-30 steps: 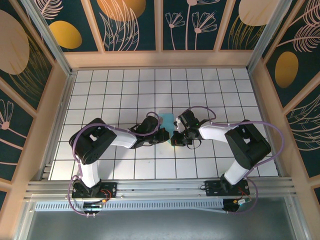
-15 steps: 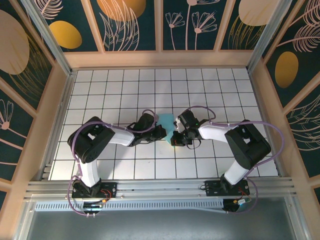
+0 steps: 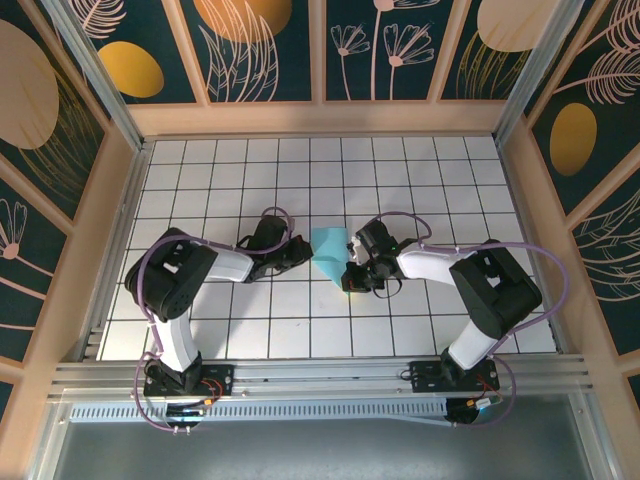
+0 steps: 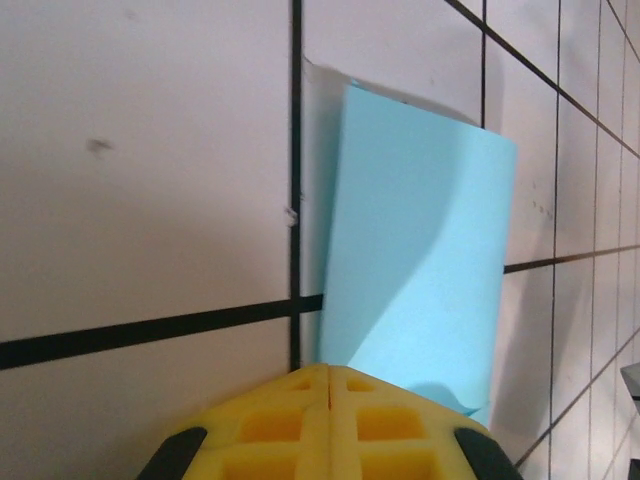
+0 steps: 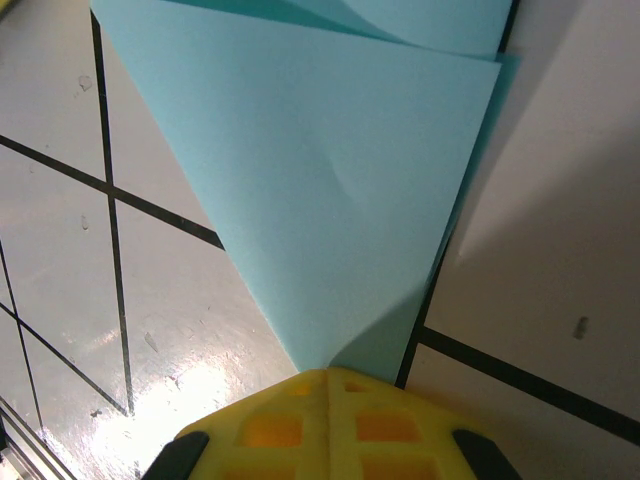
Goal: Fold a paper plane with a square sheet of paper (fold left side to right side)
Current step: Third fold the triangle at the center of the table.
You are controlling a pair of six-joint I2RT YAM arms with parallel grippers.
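The folded paper (image 3: 328,250) lies on the tabletop (image 3: 200,180), long axis running near to far, between 2 closed, empty pincers: left pincer (image 4: 330,374) just beside its left edge, right pincer (image 5: 330,376) at its near corner.

The table (image 3: 330,170) is a white surface ruled into squares by thin dark lines, with a soft glare (image 5: 200,385) on one tile. A pale wooden frame (image 3: 320,118) borders it. Behind and to both sides stand dark teal panels (image 3: 270,50) painted with gold discs and fine line-drawn flowers. A ribbed aluminium rail (image 3: 320,372) runs along the near edge.
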